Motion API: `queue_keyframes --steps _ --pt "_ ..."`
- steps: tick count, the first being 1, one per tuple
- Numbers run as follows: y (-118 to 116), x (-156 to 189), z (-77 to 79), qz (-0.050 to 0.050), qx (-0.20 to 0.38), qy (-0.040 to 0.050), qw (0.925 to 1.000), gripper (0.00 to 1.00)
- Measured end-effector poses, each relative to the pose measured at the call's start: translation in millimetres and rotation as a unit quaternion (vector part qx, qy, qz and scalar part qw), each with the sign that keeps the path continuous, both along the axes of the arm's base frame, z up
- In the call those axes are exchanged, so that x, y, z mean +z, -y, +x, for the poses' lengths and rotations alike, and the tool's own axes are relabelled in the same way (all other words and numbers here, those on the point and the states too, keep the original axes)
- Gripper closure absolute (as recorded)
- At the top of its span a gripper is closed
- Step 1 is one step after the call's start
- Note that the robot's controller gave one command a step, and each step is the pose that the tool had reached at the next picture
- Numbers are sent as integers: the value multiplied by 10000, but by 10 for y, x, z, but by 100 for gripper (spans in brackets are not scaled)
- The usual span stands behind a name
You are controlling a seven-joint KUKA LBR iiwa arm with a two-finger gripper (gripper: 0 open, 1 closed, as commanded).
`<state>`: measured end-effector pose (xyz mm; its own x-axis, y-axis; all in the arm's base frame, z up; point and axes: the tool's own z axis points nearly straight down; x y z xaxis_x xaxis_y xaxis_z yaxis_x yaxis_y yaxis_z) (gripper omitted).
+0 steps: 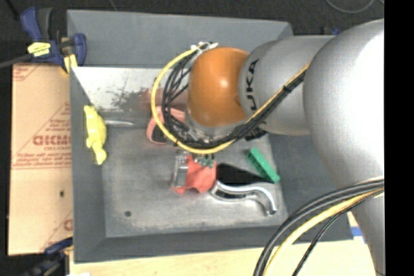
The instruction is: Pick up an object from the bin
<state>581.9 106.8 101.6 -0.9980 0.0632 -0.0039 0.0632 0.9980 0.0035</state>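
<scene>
The red lumpy object (pixel 199 179) lies on the bin floor, lower centre of the frame. The gripper (pixel 185 170) is down at this object's left edge, just beside it or touching it; whether it is spread or closed cannot be told, as the orange cover (pixel 217 87) on the wrist hides most of it. Just right of the red object lies a black-and-silver tool (pixel 246 191) with a curved metal handle. A green piece (pixel 262 165) lies tilted just above that tool. A pink item (pixel 155 130) shows partly at the cover's left edge. A yellow toy (pixel 96 133) rests well apart, against the left wall of the grey bin (pixel 129 203).
</scene>
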Motion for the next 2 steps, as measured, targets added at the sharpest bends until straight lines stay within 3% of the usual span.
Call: queue_keyframes --steps 1,2 --pt "127 -102 131 43 304 -11 9995 0" --pt "356 -92 56 14 1642 6 9864 0"
